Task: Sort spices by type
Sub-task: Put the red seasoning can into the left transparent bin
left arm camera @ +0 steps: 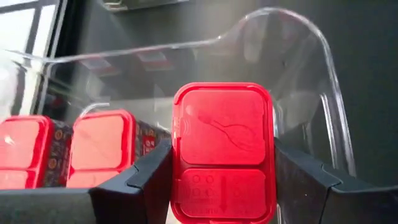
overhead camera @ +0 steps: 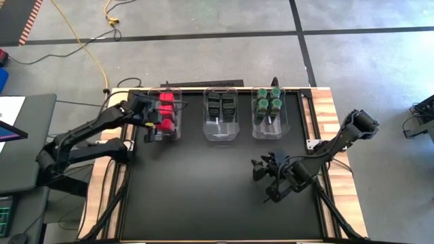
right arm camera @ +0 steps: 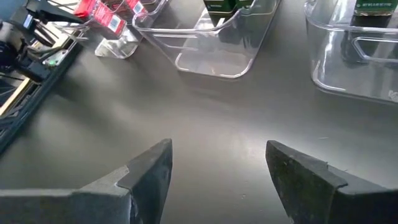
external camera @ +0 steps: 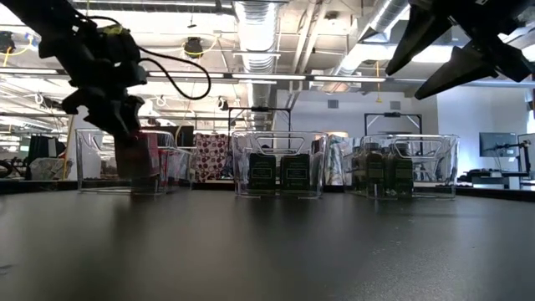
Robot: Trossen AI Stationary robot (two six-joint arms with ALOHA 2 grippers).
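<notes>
We see the left gripper (left arm camera: pixel 221 186) clamped on a red-topped spice container (left arm camera: pixel 222 149), holding it inside the left clear bin (overhead camera: pixel 165 112), beside two other red ones (left arm camera: pixel 99 149). The dark spice containers (overhead camera: pixel 221 107) sit in the middle bin (overhead camera: pixel 222 132), the green-lidded jars (overhead camera: pixel 268 99) in the right bin (overhead camera: pixel 271 129). The right gripper (right arm camera: pixel 217 174) hangs spread and empty over the bare black counter (overhead camera: pixel 203 190).

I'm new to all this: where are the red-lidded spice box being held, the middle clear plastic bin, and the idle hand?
Red-lidded spice box (left arm camera: pixel 222 152), left wrist view, lid face.
Middle clear plastic bin (overhead camera: pixel 222 134), high view, bare floor.
Right hand (right arm camera: pixel 217 171), right wrist view, between fingertips.
</notes>
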